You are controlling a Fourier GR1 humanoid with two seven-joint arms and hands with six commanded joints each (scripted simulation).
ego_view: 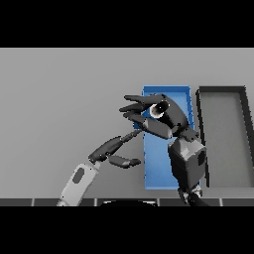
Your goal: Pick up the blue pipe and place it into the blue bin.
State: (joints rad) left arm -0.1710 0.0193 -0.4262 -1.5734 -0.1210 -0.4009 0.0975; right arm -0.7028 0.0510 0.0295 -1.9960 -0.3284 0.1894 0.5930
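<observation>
Head view: right hand (158,115), fingers closed around the blue pipe, hovers over the blue bin (166,171) beside a dark tray (224,144); left hand (115,149) relaxed nearby.

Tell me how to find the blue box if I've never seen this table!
Start at the grey table and look toward its right side, where two long bins lie side by side. The blue bin is the left one of the pair, with the right hand over its far end. Its neighbour, the dark bin, has black walls and a grey floor, while this one is bright blue all over.
</observation>
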